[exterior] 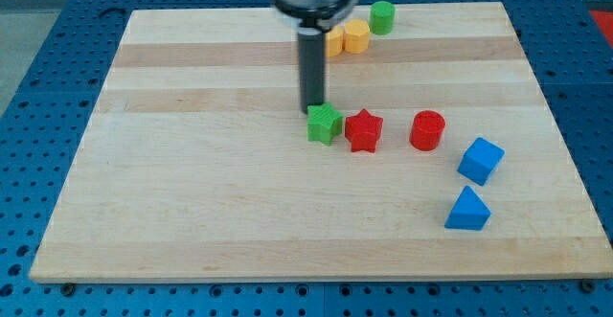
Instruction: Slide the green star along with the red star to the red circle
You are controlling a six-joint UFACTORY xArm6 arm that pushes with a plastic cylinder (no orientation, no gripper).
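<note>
Two stars lined up, the last stretch to the red circle not yet closed.

My tip (313, 112) is a bare rod with nothing to spread or pinch; it sits at the upper-left edge of the green star (325, 124), seemingly touching it. The green star lies just beside the red star (364, 130), touching or nearly so. To the view's right the red circle (427, 130) stands near but apart from the red star, so I judge the pairing done and only that short push remaining. Further right lie a blue cube (480, 160) and a blue wedge-like block (468, 211). I can read no writing or labels anywhere.
</note>
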